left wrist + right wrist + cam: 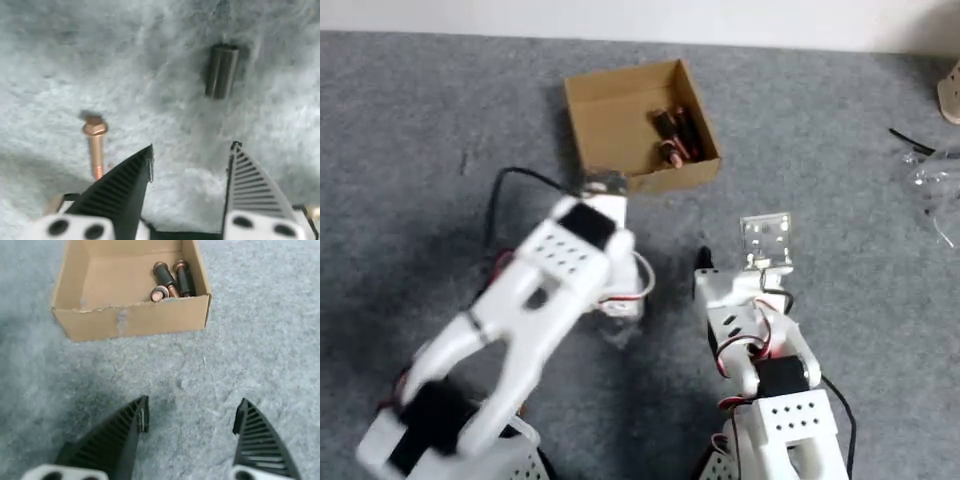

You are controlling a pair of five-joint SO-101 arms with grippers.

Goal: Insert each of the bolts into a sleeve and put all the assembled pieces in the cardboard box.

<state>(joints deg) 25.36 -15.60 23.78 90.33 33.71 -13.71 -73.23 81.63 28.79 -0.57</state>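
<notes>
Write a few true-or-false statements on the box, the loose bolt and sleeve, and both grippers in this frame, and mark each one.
1. The cardboard box holds assembled pieces. True.
2. The loose bolt sits inside the sleeve. False: they lie apart on the carpet.
3. The left gripper is shut on the bolt. False: it is open and holds nothing.
4. The right gripper is open and empty. True.
5. The box lies tipped on its side. False: it stands with its opening up.
</notes>
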